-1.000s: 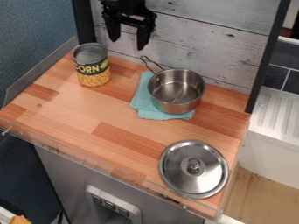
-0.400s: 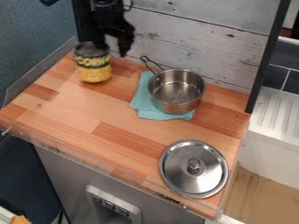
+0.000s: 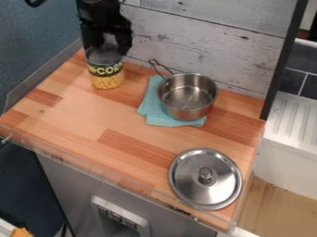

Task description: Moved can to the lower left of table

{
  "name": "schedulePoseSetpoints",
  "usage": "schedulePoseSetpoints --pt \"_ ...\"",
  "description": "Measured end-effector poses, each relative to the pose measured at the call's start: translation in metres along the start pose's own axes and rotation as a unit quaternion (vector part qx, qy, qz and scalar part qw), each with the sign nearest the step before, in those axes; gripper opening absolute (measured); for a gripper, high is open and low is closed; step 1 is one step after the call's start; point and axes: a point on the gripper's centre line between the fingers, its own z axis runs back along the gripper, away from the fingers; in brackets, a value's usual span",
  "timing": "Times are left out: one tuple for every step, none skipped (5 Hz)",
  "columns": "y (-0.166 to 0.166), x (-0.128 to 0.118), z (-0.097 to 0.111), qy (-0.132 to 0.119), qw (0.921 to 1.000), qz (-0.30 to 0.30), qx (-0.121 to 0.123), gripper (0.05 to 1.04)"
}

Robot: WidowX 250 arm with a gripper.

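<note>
Here, can [image 3: 106, 79] stands near saucepan [image 3: 187, 96].

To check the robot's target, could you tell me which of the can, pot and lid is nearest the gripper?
The can, at the back left: the gripper is right at its top, while the pot and lid are farther off.

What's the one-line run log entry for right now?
end effector at can | can upright, upper left of table | pot on cloth | lid lower right
</note>
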Motion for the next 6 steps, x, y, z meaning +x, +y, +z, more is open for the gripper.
schedulePoseSetpoints --pt "0.001 -0.004 0.001 0.003 1.0 0.002 -0.006 1.001" --pt "-0.004 -0.021 -0.009 0.024 0.9996 0.005 -0.011 1.001" --pt "-0.007 -0.017 -0.013 0.009 1.0 -0.001 -0.003 1.001" --pt "-0.007 -0.007 0.0 -0.017 0.9998 -0.004 0.001 1.001" --pt "-0.005 -0.002 0.009 -0.027 0.9996 0.002 0.007 1.001" --pt "0.0 0.011 0.017 -0.044 0.9988 0.005 0.018 1.001"
